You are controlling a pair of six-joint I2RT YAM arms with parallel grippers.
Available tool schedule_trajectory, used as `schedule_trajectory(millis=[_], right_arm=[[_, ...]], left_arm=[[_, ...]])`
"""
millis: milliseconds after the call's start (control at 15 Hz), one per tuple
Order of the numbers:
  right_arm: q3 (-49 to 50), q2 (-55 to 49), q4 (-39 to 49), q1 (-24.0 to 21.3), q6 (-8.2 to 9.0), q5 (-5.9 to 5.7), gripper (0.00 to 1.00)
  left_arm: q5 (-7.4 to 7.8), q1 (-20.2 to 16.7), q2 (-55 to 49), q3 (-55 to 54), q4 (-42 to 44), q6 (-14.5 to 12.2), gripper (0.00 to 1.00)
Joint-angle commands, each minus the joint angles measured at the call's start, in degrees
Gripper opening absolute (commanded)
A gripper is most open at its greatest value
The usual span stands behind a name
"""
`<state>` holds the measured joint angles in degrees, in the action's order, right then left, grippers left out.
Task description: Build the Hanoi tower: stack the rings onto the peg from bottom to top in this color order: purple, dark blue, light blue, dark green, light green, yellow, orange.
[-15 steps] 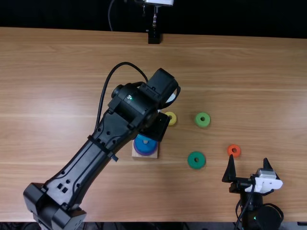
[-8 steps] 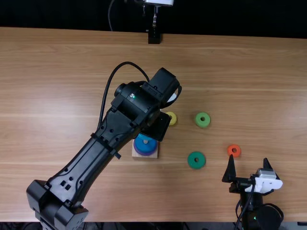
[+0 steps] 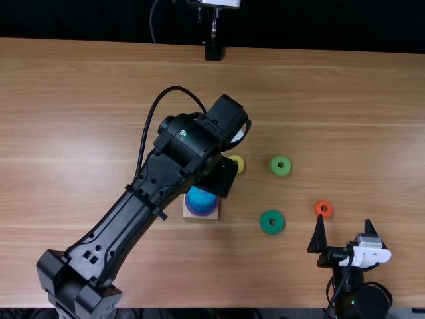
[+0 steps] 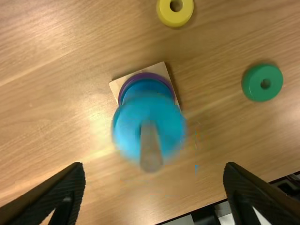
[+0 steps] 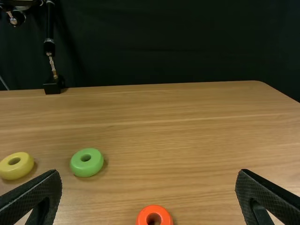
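Light blue ring (image 4: 129, 129) circled the peg (image 4: 151, 152) above the dark blue ring (image 4: 146, 86); our left gripper (image 4: 154, 166) and right gripper (image 5: 149, 173) stood wide, empty. Placing looked nearly done; next, we needed the dark green ring (image 4: 253, 89).

Table, light brown wood (image 3: 345, 100): is showing streaked grain. Curtain, dark (image 5: 164, 42): is hanging behind the table. Stand, black-based (image 5: 52, 87): is standing at the table's far edge. Cable, thin (image 3: 152, 20): is dangling beyond the table. Light: is glaring softly off the table.
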<state>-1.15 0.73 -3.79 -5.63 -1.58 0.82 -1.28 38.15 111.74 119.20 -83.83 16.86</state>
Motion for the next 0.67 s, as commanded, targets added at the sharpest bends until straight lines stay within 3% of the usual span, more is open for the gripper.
schedule_trajectory(millis=[0, 333, 600], right_arm=[[0.27, -0.73, -0.17, 0.18, -0.1, -0.29, 1.0], [0.27, -0.73, -0.17, 0.18, -0.1, -0.29, 1.0], [0.27, -0.73, -0.17, 0.18, -0.1, -0.4, 1.0]], left_arm=[[0.01, -0.71, 0.49, 0.16, -0.02, 0.43, 1.0], [-0.2, -3.35, -0.12, 1.21, 0.72, 0.43, 1.0], [-0.2, -9.67, -4.6, 1.21, 1.67, 0.33, 1.0]])
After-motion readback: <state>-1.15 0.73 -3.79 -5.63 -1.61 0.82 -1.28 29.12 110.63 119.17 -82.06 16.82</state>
